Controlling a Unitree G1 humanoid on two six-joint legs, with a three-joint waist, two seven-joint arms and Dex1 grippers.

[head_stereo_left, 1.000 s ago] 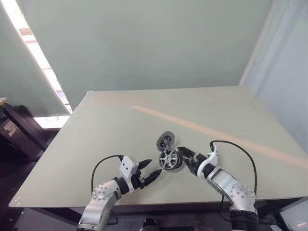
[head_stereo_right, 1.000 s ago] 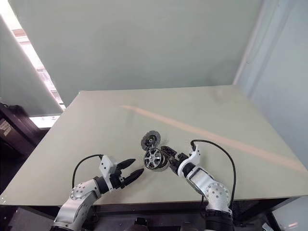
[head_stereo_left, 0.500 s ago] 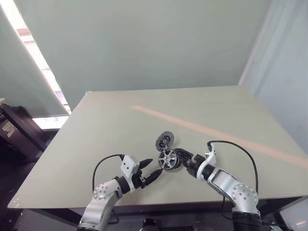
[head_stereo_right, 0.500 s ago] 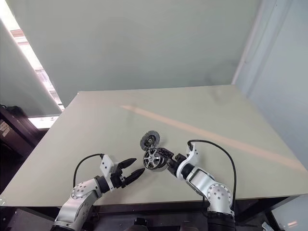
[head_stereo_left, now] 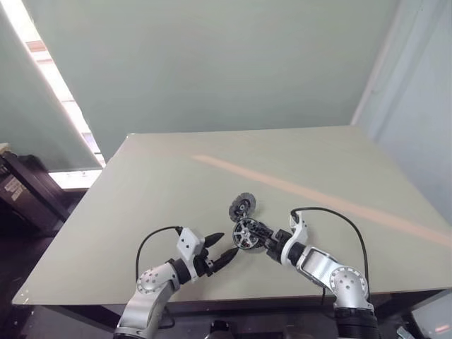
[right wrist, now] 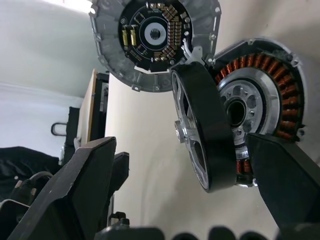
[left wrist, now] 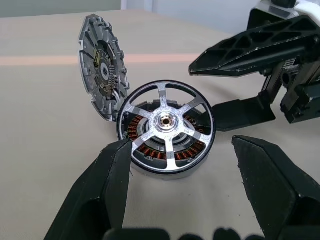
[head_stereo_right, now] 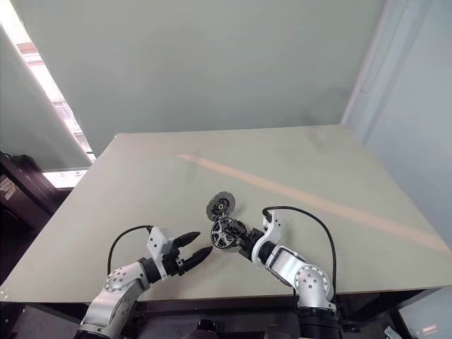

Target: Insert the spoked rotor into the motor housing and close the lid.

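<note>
Head views, lower centre of frame: spoked rotor (head_stereo_left: 244, 234) propped against the motor housing (left wrist: 167, 160) on the table (head_stereo_left: 212, 183), lid (head_stereo_left: 241, 206) standing open just behind. Left gripper (head_stereo_left: 220, 253) at lower left, fingers spread and empty, just short of the rotor; right gripper (head_stereo_right: 233, 232) reaching in from lower right, fingers wide either side of the rotor, no firm pinch visible. Left wrist view, middle of frame: rotor face-on over copper windings, lid tilted upright at upper left, hinged at the housing's edge. Right wrist view, centre: rotor seen edge-on, leaning off the housing's face, not seated; lid at top, circuit side showing. For the step in hand, probably best: close on the rim squarely, level the rotor, line hub with the silvery centre, lower straight without scraping the windings, steady the housing from the left, keep clear of the lid.
</note>
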